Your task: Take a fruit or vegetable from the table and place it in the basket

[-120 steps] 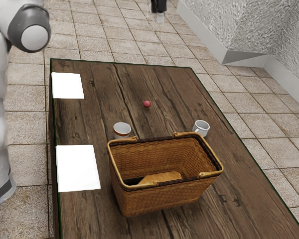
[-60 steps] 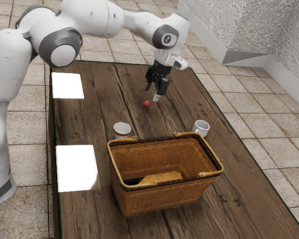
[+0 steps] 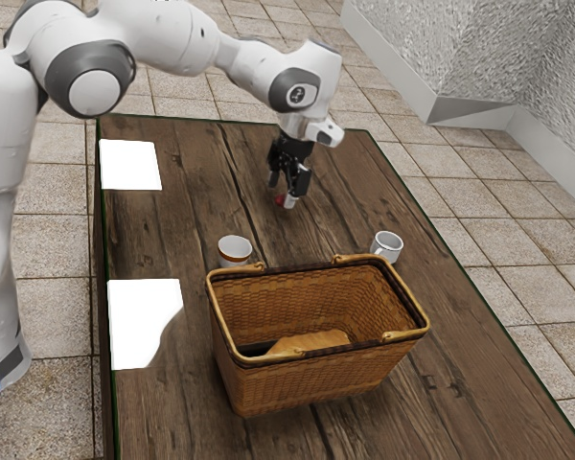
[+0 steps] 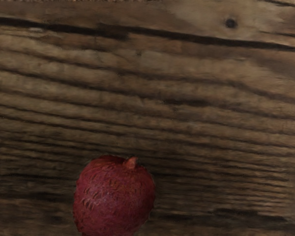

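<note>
In the exterior view, the claw (image 3: 282, 195) is seen low over the table (image 3: 182, 230), with its two fingers spread and the small red fruit (image 3: 280, 201) at their tips. The fruit is on the wood, partly hidden by the nearer finger, and does not look pinched. It is well apart from the basket (image 3: 316, 385), where it has to be put. The white mug (image 3: 387, 245) and the white cup (image 3: 235, 249) are just beside the basket. In the wrist view, the fruit is seen on the wood with its little stem (image 4: 131, 162) poking out. The fruit looks round, so it could be made to roll away if it is bumped by one finger first. If it is grabbed too high or off its middle, it could be squeezed out. Later, the basket's rim could be hit if the fruit is carried too low.
</note>
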